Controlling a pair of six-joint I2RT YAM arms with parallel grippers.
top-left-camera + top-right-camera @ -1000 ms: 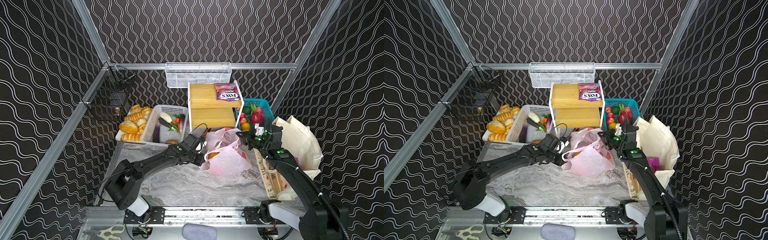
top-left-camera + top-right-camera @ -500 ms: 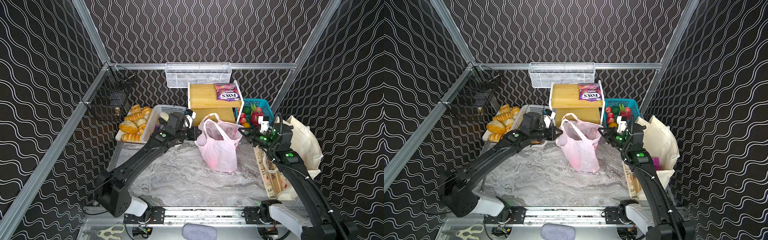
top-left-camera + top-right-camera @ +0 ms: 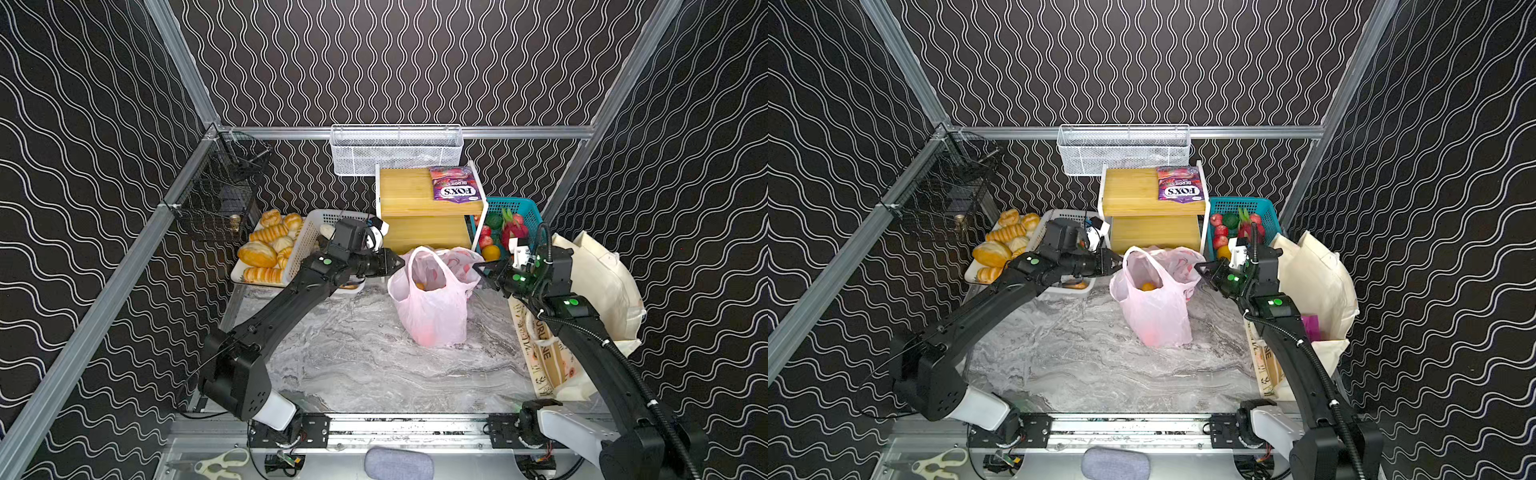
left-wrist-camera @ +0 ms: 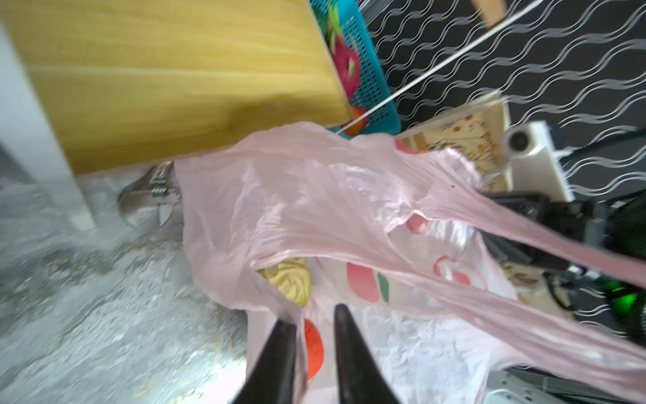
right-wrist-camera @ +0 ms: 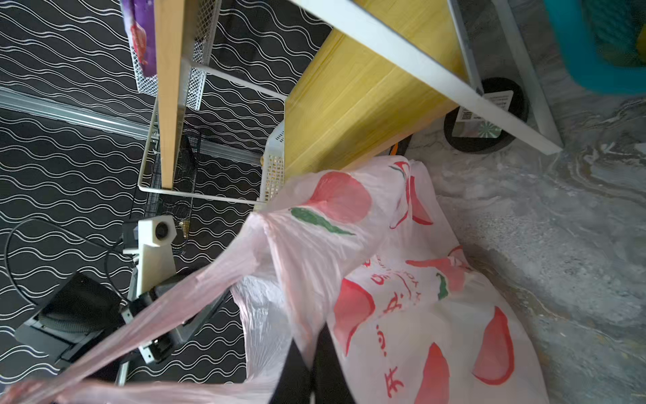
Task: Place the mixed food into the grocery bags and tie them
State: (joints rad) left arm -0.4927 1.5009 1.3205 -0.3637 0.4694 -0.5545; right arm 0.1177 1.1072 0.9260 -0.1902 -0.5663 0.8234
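Observation:
The pink plastic bag (image 3: 432, 307) (image 3: 1154, 311) with red apple prints stands upright mid-table, mouth stretched between both grippers. My left gripper (image 3: 401, 262) (image 4: 311, 314) is at its left rim, jaws apart, with bag film (image 4: 314, 196) draped over one finger. My right gripper (image 3: 478, 271) (image 5: 311, 346) is shut on the bag's right handle (image 5: 279, 273). A pale green cabbage (image 4: 290, 280) and an orange piece (image 3: 1147, 286) lie inside. The cream canvas tote (image 3: 598, 282) (image 3: 1316, 274) stands at the right with a purple packet (image 3: 1310, 326) inside. A purple FOX'S packet (image 3: 456, 189) lies on the wooden shelf (image 3: 415, 199).
A bread tray (image 3: 266, 253) and white basket (image 3: 309, 237) sit back left, under my left arm. The teal basket (image 3: 523, 208) of fruit is back right. A wire basket (image 3: 395, 149) hangs behind. A wrench (image 4: 153, 192) lies by the shelf foot.
The left gripper rose and moved back, lifting the slumped bag upright with its mouth spread. The left jaws, shut on the handle before, now stand apart.

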